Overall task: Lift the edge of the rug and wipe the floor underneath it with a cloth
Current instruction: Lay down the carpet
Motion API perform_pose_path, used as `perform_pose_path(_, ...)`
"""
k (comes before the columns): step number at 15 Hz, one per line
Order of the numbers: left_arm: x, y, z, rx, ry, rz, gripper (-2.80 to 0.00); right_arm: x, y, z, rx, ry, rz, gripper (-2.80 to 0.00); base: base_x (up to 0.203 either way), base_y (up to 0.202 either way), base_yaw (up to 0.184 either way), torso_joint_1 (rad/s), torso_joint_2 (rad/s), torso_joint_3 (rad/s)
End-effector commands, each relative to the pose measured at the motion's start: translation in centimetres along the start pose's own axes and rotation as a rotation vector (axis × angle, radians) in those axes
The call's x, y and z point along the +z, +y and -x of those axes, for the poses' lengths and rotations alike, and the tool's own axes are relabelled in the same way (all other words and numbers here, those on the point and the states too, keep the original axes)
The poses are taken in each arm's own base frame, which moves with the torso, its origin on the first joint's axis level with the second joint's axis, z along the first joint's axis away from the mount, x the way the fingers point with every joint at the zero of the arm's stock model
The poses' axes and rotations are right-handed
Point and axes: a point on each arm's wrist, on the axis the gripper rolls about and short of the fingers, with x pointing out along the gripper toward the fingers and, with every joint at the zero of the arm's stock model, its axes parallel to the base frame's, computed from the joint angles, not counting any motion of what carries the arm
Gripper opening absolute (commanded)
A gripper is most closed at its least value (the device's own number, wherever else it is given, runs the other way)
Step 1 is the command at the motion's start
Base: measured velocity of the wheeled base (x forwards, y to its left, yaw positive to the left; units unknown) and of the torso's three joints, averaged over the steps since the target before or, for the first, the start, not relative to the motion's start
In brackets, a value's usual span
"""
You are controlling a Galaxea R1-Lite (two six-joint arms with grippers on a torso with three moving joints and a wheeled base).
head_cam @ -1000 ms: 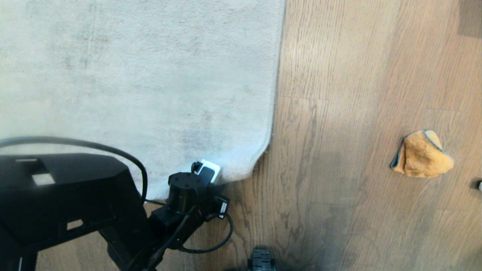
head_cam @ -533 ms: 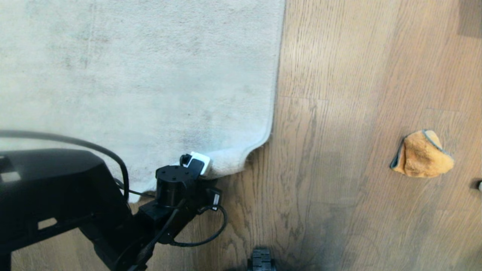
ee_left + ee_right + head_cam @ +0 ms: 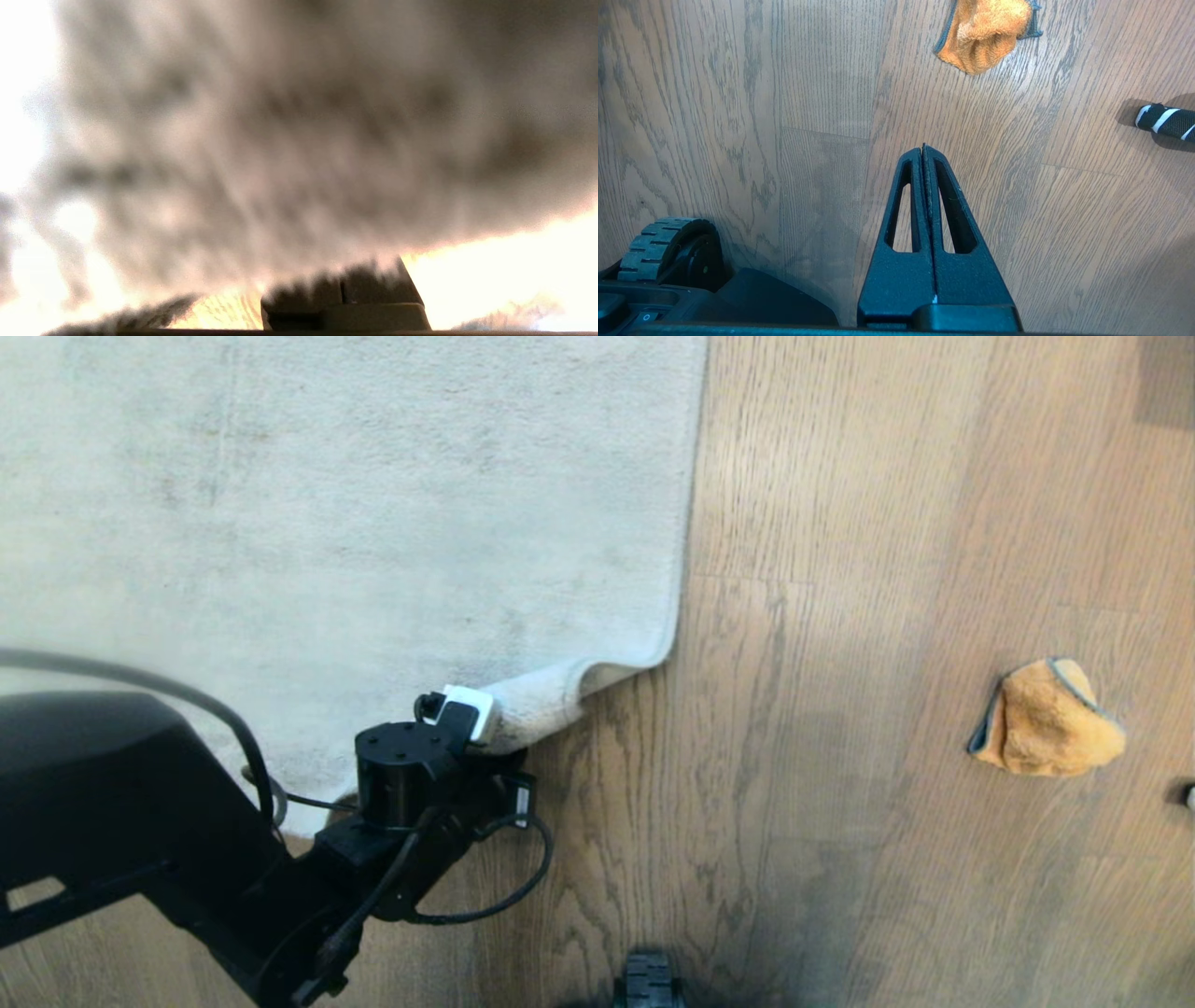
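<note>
1. Head view: since the earlier frame the left gripper (image 3: pixel 499 737) has pulled the rounded corner of the pale grey-beige short-pile rug edge (image 3: pixel 551 695) further back and up, clamped on it. The lifting step is in hand.
2. Left wrist view: mostly rug pile (image 3: pixel 299 140), very near.
3. Right wrist view: the right gripper (image 3: pixel 923 151), fingers together, empty, is above the brown wood-grain floor (image 3: pixel 808 93). The fuzzy orange cloth (image 3: pixel 985 32) is lying well apart. No containers are visible.

No legible text, brand, number or sign anywhere. Small white tags on the left arm (image 3: pixel 401 784): marks too small to read. Plain white stripes, no lettering, on a black object (image 3: pixel 1164 121) lying on the floor (image 3: pixel 822 93).
</note>
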Motion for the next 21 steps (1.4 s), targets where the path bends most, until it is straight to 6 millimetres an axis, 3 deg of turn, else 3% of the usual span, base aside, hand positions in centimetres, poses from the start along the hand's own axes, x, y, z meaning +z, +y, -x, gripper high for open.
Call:
perform_pose_path(1,1.3,0.6,0.5,0.015,-0.048,0.01,-2.8,0.0,0.0,0.0,0.001,0.001,0.0,-2.8,0.0,0.0,0.0,0.0,0.0,0.0)
perform_pose_path(9,3.2,2.4,1.8,0.063,-0.109,0.003,-2.8,0.0,0.0,0.0,0.001,0.001,-0.001,-2.8,0.0,0.0,0.0,0.0,0.0,0.0)
perform_pose_path(21,6.3,3.1,3.6,0.081,-0.226,0.032,-2.8,0.0,0.0,0.0,0.001,0.001,0.0,-2.8,0.0,0.0,0.0,0.0,0.0,0.0)
